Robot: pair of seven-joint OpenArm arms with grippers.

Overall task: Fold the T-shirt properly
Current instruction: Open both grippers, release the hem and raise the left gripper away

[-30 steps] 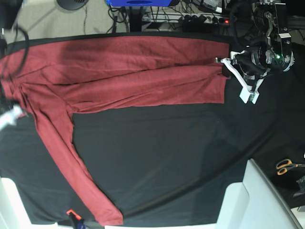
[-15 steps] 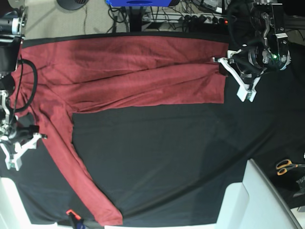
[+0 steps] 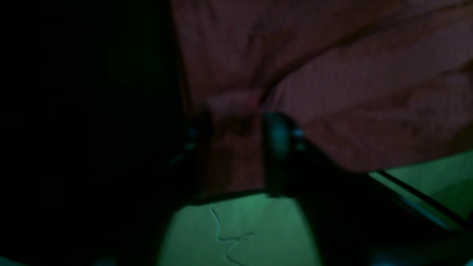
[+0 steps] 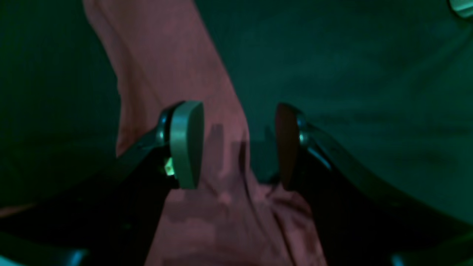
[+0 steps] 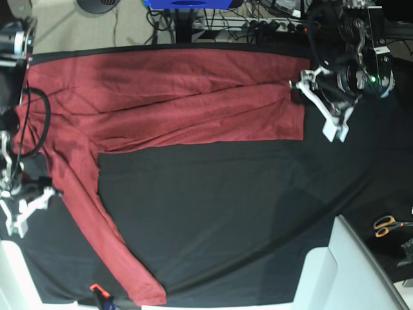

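One shirt, two robot grippers, one black table cover, one pair of scissors.

A single brick-red long-sleeved T-shirt point(image 5: 174, 97) lies on one black cloth table cover point(image 5: 226, 206). Two grippers are in view: the left gripper point(image 5: 321, 106) at the shirt's hem end and the right gripper point(image 5: 29, 203) beside the sleeve. Each gripper has two fingers. One pair of orange-handled scissors point(image 5: 389, 224) sits at the table's edge. White box-like objects occupy both lower corners. One small orange-tipped item point(image 5: 97, 289) shows near the sleeve cuff.
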